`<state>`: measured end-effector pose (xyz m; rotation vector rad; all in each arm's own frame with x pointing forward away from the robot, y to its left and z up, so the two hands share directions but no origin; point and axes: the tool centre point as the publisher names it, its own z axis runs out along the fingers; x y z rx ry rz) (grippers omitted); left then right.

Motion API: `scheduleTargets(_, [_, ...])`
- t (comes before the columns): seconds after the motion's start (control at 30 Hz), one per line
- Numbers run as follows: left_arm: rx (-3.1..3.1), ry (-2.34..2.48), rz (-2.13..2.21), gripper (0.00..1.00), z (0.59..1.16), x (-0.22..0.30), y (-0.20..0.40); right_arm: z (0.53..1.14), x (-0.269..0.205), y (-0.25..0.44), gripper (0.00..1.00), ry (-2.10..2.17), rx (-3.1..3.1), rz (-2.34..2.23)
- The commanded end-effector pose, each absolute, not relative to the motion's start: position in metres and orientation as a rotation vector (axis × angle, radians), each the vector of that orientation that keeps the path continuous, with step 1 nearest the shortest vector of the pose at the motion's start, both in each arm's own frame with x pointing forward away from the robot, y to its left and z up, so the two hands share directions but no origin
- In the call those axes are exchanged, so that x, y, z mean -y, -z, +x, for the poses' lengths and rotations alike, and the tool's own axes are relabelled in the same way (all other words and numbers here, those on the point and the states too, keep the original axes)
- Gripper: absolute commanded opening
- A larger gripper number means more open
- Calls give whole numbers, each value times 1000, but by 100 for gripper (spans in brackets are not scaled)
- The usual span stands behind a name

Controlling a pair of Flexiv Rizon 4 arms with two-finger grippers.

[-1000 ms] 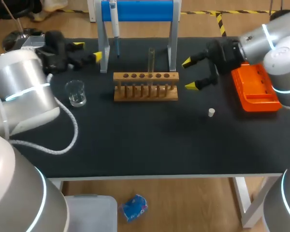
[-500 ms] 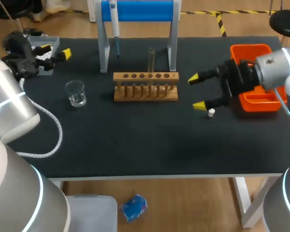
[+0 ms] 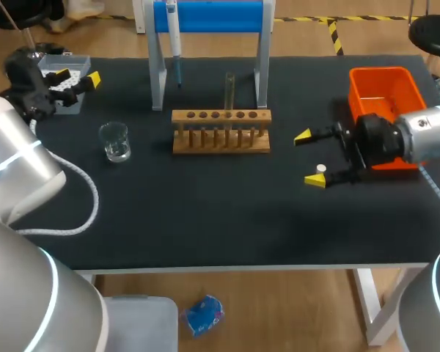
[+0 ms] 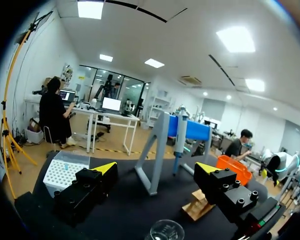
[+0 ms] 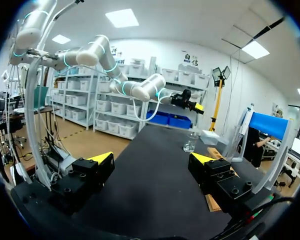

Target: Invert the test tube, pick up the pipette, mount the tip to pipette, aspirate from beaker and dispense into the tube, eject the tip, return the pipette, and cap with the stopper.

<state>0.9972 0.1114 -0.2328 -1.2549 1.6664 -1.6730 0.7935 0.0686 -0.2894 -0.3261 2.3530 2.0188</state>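
A clear test tube (image 3: 229,89) stands upright in the wooden rack (image 3: 220,132). The pipette (image 3: 174,37) hangs on the blue stand (image 3: 209,16); in the left wrist view the pipette (image 4: 179,146) is ahead of my left gripper (image 4: 156,170). My left gripper (image 3: 77,75) is open at the far left, over the white tip box (image 3: 59,77). The glass beaker (image 3: 115,141) sits left of the rack. The white stopper (image 3: 320,169) lies on the mat close to the nearer fingertip of my open right gripper (image 3: 308,158). My right gripper (image 5: 151,159) holds nothing.
An orange tray (image 3: 380,92) sits at the far right, behind my right wrist. The tip box (image 4: 65,169) lies just beyond my left gripper's finger. From the right wrist, the beaker (image 5: 191,141) and my left arm's gripper (image 5: 187,100) show far down the black mat (image 3: 205,213).
My right gripper has drawn back from the rack toward the front right and now sits beside the stopper. My left gripper has pulled away from the stand to the tip box.
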Motion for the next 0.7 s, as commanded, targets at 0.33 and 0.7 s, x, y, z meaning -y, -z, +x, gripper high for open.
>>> scheduleTargets(0.33, [-1597,1676,-1301,100,1010,-127,231,796,-69,296,100,-2063,-2357,-240])
scheduleTargets(0.7, [-1546,1648,-1349,100,1032,-149,239,784,-71,303,100,-2211,-2282,-98])
